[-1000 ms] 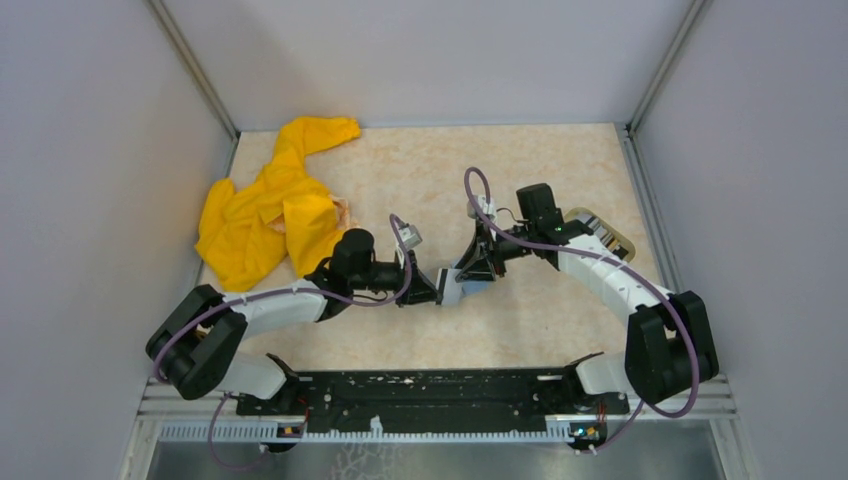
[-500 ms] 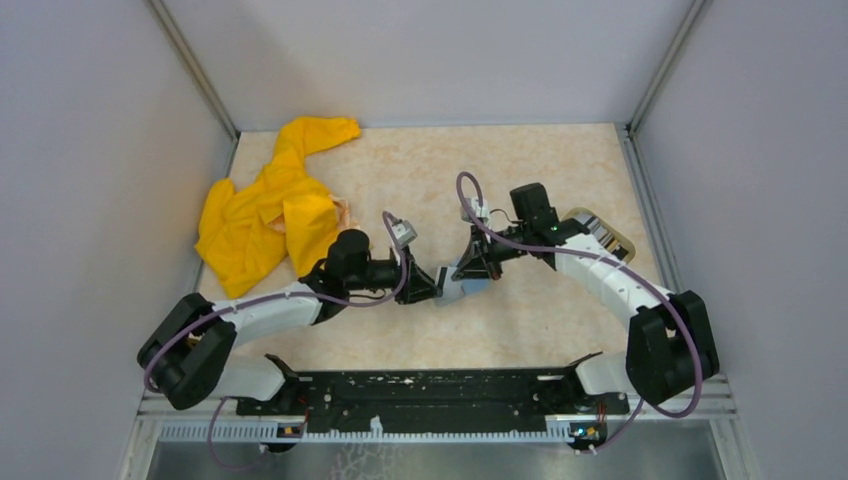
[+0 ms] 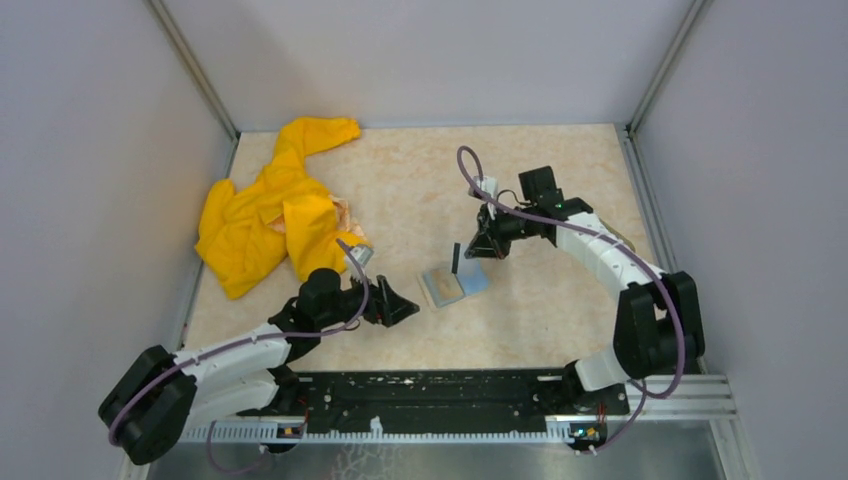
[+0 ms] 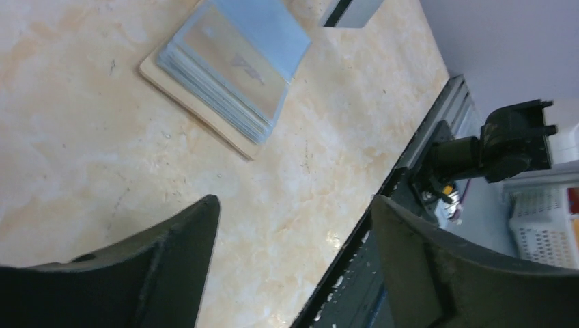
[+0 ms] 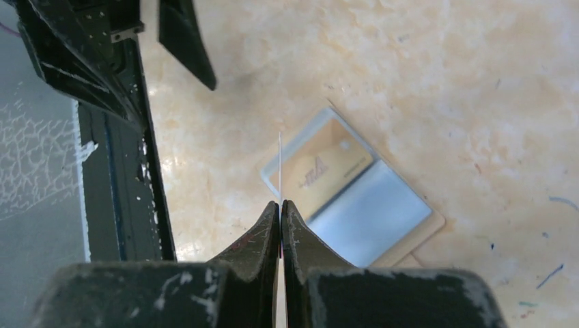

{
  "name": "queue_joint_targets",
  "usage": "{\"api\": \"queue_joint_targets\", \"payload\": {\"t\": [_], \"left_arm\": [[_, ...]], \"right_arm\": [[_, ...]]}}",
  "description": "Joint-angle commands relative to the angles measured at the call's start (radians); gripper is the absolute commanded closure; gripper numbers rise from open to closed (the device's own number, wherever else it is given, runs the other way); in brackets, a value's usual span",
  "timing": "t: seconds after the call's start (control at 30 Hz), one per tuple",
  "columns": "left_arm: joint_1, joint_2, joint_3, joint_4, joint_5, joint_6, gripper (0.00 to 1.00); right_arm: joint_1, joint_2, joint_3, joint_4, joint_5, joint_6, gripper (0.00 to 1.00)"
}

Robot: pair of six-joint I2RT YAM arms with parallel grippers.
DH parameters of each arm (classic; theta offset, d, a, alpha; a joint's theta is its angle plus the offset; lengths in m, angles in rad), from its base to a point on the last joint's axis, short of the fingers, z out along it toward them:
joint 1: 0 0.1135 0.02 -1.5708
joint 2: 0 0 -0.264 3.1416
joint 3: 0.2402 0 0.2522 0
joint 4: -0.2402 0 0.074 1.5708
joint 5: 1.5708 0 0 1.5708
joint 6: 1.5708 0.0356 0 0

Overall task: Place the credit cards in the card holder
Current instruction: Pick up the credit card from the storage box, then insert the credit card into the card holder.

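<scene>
The card holder lies open and flat on the table, tan outside with grey-blue slots and a beige card face showing inside. Just above its far edge, my right gripper is shut on one credit card. That card is seen edge-on in the right wrist view and as a dark upright strip from above. My left gripper stands open and empty, near-left of the holder and not touching it.
A crumpled yellow cloth lies at the far left of the table. The black base rail runs along the near edge, close to the left gripper. Grey walls enclose the table on three sides.
The left gripper opened, released the card and drew back to the near left. The holder still lies on the table. The right gripper closed on the card and pulled away.
</scene>
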Motion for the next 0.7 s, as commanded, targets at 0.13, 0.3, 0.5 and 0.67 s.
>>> {"api": "queue_joint_targets", "payload": {"t": [0.13, 0.3, 0.5, 0.67], "left_arm": [[-0.004, 0.055, 0.050, 0.045, -0.054, -0.220, 0.47], [-0.051, 0.220, 0.192, 0.076, -0.051, -0.199, 0.57], [-0.068, 0.465, 0.318, 0.090, -0.044, -0.144, 0.71], [-0.068, 0.613, 0.374, 0.099, -0.033, -0.084, 0.74]], "right_arm": [[-0.083, 0.175, 0.093, -0.092, 0.024, 0.084, 1.00], [-0.088, 0.233, 0.101, -0.079, 0.020, 0.109, 1.00], [-0.116, 0.274, 0.103, -0.068, -0.025, 0.132, 1.00], [-0.117, 0.303, 0.113, -0.086, -0.049, 0.125, 1.00]]}}
